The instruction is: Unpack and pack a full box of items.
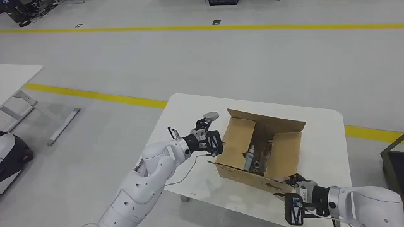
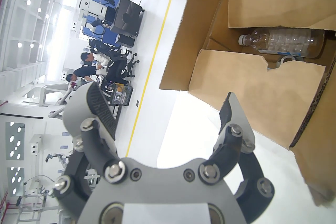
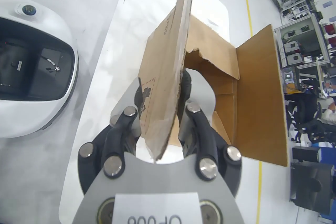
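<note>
We have the open brown cardboard box (image 1: 287, 152) sitting on the white rounded table (image 1: 189, 116). In the box: a clear plastic bottle (image 2: 283, 41) lying on its side on the bottom. Left gripper (image 2: 160, 101) is just beside the box's left wall, outside it, fingers spread. Right gripper (image 3: 164, 88) is at the box's near right corner, open around the box's near cardboard flap (image 3: 168, 46).
</note>
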